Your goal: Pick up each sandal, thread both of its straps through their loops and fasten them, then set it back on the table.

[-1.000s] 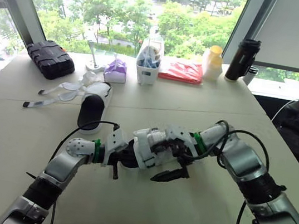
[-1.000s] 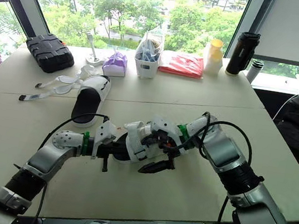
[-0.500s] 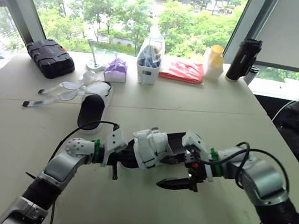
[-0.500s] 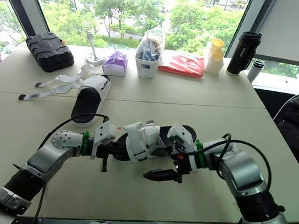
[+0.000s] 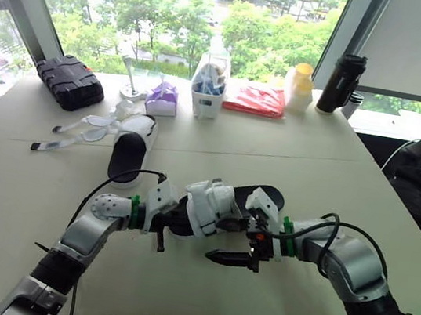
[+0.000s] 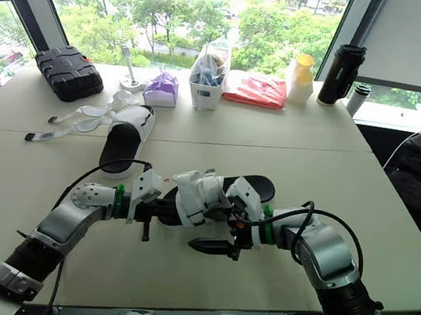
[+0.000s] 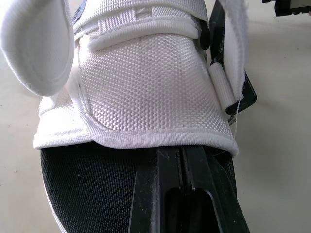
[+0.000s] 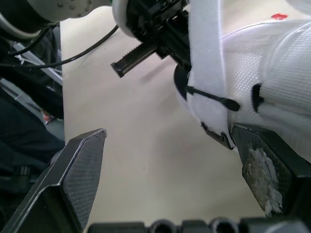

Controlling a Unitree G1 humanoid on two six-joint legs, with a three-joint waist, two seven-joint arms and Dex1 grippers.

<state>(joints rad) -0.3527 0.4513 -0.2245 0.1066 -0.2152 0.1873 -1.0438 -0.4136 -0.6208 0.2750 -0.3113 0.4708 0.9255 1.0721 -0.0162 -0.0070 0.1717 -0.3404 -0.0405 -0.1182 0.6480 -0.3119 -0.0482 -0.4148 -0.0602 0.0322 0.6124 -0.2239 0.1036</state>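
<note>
right gripper (image 5: 232, 249) moved in toward held sandal (image 5: 208, 201); its wrist view shows fingers (image 8: 77, 165) spread wide; left gripper (image 5: 168, 221) is tucked shut under the upper.

Strong daylight comes through the windows (image 5: 216, 16) well beyond both arms' fingertips, leaving the trees outside pale and glaring and laying a soft sheen on the table (image 5: 25, 177). Shadows are faint and soft-edged: a light one lies on the table beneath the spread fingers (image 8: 77, 165) of the right gripper (image 8: 169, 133), and a deeper one sits under the sandal (image 7: 150, 92) with the left gripper's shut fingers inside it. The window frames lean and bow toward the head views' edges.
</note>
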